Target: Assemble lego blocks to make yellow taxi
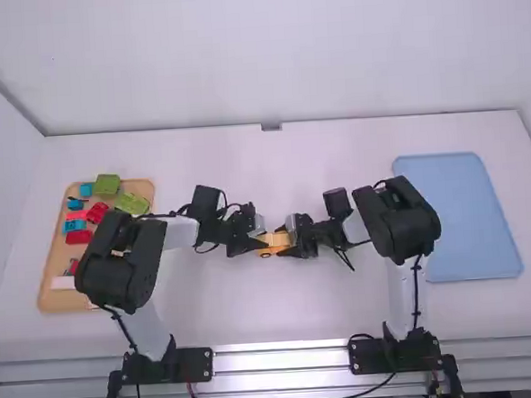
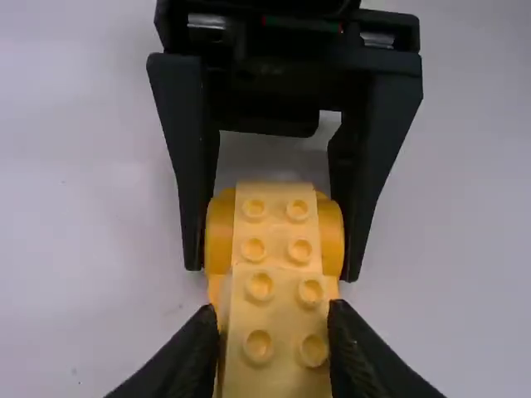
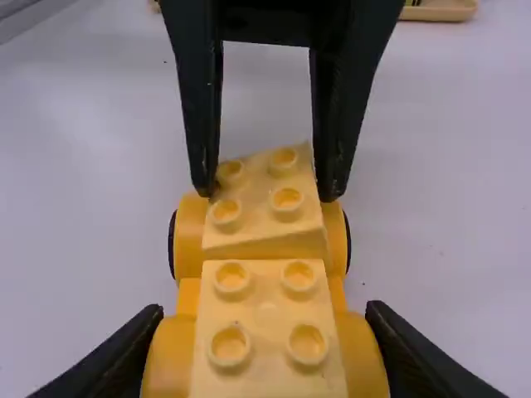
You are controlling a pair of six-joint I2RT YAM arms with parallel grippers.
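In the high view, left gripper (image 1: 257,242) and right gripper (image 1: 292,242) face each other at mid-table over a yellow wheeled base (image 1: 265,252). The left wrist view shows my left gripper (image 2: 274,310) shut on a yellow four-stud block (image 2: 284,325); a second block (image 2: 275,225) lies beyond it along the base (image 2: 332,240). From the right wrist, my right gripper (image 3: 264,310) is shut on the base's near wheeled end, either side of the block (image 3: 265,322) there. The block between the left fingers (image 3: 255,202) sits askew and tilted. Whether its underside touches the base is hidden.
At the left stands a wooden tray (image 1: 51,300) holding green, red and blue blocks, partly beneath the left arm. A blue mat (image 1: 460,214) lies on the right beside the right arm. White table surface (image 1: 273,171) extends beyond both grippers.
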